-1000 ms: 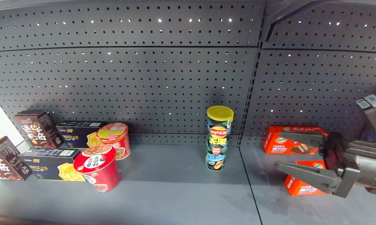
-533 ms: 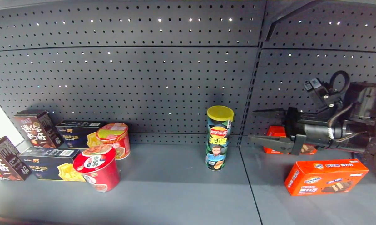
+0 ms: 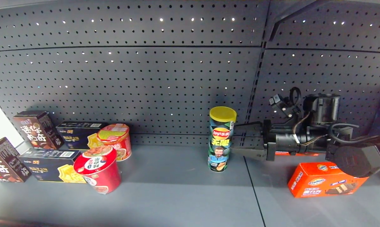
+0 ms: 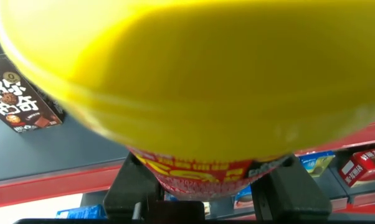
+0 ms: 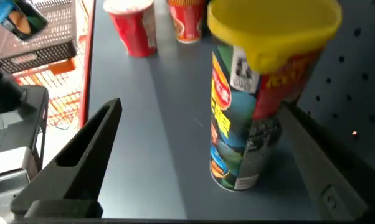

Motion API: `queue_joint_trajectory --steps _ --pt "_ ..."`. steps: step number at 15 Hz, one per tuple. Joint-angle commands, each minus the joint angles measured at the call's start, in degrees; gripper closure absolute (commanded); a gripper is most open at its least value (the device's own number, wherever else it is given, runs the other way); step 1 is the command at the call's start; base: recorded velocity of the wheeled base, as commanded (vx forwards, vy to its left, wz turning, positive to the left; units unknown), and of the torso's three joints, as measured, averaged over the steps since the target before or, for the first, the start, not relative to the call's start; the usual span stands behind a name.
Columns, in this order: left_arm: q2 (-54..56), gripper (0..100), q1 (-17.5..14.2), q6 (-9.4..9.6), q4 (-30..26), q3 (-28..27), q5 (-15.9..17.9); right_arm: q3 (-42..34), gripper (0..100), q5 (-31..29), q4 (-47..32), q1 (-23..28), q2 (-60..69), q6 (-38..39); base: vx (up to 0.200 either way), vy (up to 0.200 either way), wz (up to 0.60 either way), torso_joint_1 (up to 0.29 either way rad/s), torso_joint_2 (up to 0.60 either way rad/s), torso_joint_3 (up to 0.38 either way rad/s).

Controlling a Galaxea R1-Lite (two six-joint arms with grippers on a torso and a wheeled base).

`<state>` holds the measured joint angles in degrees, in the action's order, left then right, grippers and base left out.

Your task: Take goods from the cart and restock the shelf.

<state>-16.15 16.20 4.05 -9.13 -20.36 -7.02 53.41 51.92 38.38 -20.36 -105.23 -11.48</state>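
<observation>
A chip can [image 3: 221, 138] with a yellow lid stands upright on the grey shelf [image 3: 177, 195], near the pegboard back. My right gripper [image 3: 237, 138] is open and level with the can's right side, one finger above the other. In the right wrist view the same can [image 5: 253, 118] stands close to one of the fingers [image 5: 318, 162], with the right gripper [image 5: 200, 124] spread wide around it. In the left wrist view my left gripper [image 4: 206, 193] is shut on a second can [image 4: 194, 74] with a yellow lid and a red body, held close to the camera.
Two orange boxes [image 3: 327, 183] lie on the shelf at the right, under my right arm. Two red cup noodles [image 3: 98, 168] and several dark boxes [image 3: 38, 129] stand at the left. A wire cart basket [image 5: 35, 37] sits beyond the shelf's front edge.
My right arm has swung left from above the orange boxes to the chip can, its gripper open throughout. The goods on the shelf have stayed in place.
</observation>
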Motion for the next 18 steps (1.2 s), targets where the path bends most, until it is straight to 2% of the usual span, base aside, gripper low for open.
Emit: queue_joint_trajectory --steps 1,18 --pt "-0.1 100 0.3 0.0 0.0 0.1 0.0 1.0 0 0.0 0.0 0.4 -3.0 -0.7 0.0 0.0 0.0 0.0 0.0 0.0" --pt "0.0 100 0.2 0.0 -0.2 1.0 0.0 9.2 0 -0.2 -0.1 -0.6 -16.6 -1.8 0.0 0.0 0.0 0.0 0.0 0.0"
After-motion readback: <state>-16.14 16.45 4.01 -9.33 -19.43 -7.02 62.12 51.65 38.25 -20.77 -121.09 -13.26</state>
